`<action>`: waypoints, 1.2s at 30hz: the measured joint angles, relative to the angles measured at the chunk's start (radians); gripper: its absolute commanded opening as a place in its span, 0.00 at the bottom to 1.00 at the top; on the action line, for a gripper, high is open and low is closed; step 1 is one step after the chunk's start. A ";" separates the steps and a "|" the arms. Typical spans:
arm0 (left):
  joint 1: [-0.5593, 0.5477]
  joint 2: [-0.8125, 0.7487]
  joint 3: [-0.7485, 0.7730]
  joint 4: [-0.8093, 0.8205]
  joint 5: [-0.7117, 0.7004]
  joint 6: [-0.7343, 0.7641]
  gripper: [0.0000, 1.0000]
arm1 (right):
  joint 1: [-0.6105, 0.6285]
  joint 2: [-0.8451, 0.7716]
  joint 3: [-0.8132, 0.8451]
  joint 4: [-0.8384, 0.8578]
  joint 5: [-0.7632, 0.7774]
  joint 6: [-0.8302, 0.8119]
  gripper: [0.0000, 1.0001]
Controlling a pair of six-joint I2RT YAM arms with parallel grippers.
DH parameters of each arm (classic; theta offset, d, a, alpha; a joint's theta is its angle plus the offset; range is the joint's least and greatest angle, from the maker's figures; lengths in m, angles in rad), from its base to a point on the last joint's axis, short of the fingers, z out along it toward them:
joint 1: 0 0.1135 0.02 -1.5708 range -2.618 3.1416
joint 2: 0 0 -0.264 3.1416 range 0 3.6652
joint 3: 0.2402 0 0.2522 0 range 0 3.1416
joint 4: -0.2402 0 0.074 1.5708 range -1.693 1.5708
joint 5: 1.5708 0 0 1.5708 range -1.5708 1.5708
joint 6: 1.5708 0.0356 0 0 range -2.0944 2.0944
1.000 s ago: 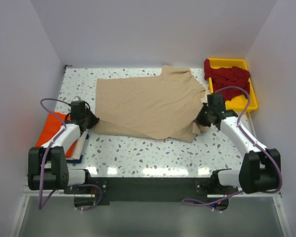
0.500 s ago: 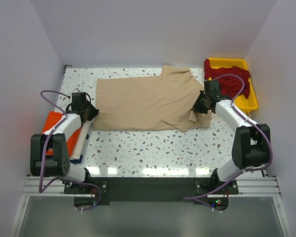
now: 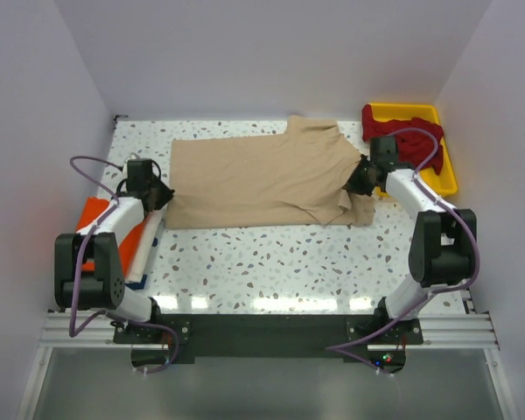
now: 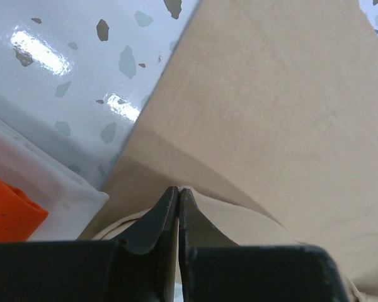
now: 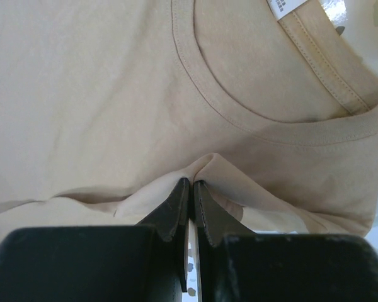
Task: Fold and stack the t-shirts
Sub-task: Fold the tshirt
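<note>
Task's thing: beige soft-cloth short-sleeved t-shirt (image 3: 262, 175), lying flat on the speckled white worktop (image 3: 271, 262) and spanning the gap between the two tools.
Long axis: side to side, with the hem end at the left tool and the collar end at the right tool. It lies crosswise to any push away from the arm bases.
Left tool (image 4: 177, 192): closed, pinching a raised ply at the hem-end edge. The flat bulk of the cloth lies ahead of its tips and off to its right.
Right tool (image 5: 190, 184): closed, nipping a small peak of cloth just short of the round neckline. The collar and label lie straight ahead of its tips.
Nearer arm: neither, since each holds its own end and the shirt's middle is well apart from both.
Coming move, as a judgement: a lengthwise fold, with both pinched ends carried together across the short width so the crease stays parallel to the long axis.
Risk: if one end lags, the crease skews.
Beyond the left tool: a bright orange folded t-shirt (image 3: 94, 223) and a white folded one (image 3: 142, 255), behind it on its outer side.
Beyond the right tool: crumpled dark red t-shirts (image 3: 404, 136) in a yellow plastic tray (image 3: 446, 182), behind it.
</note>
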 measured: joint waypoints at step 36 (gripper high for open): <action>0.034 0.121 0.077 -0.001 -0.009 -0.007 0.11 | -0.045 0.113 0.105 0.030 -0.070 0.016 0.08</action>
